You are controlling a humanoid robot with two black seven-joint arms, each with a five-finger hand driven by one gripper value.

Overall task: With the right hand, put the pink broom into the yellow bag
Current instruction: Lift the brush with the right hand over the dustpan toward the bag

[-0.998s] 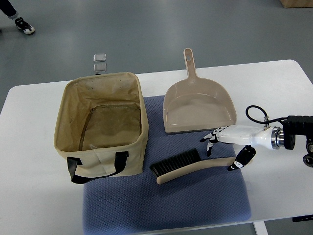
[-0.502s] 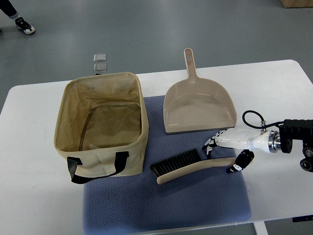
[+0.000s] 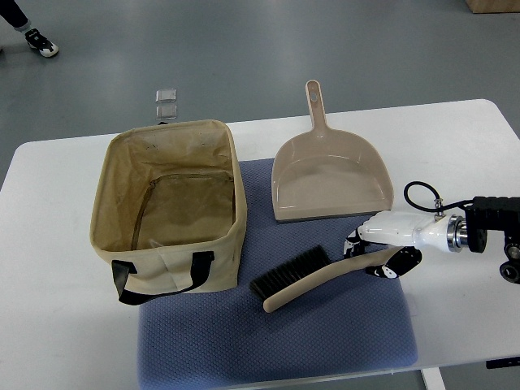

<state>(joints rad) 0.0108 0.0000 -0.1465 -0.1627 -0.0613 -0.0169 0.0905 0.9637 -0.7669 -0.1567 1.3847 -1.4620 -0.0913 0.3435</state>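
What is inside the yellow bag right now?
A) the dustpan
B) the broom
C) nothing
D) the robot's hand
C: the yellow bag is open and only its bare fabric bottom shows, while the broom lies on the blue mat with the right hand at its handle.

Open-topped tan-yellow cloth bag (image 3: 166,213): matt woven fabric, creased, w/ black webbing strap handle (image 3: 159,276). Blue-grey rectangular mat (image 3: 268,341): textile-looking, fine dimpled weave, matt. Beige-pink hand broom (image 3: 313,276): smooth plastic handle, slight sheen; black bristles look coarse. Beige-pink dustpan (image 3: 329,175): smooth moulded plastic, satin finish. White table (image 3: 57,325): smooth, flat, low gloss. Right hand (image 3: 380,253): glossy white plastic shell, black finger parts, shiny metal ring at wrist, black rubbery cable loop (image 3: 422,195). Floor: grey, smooth, faint sheen.
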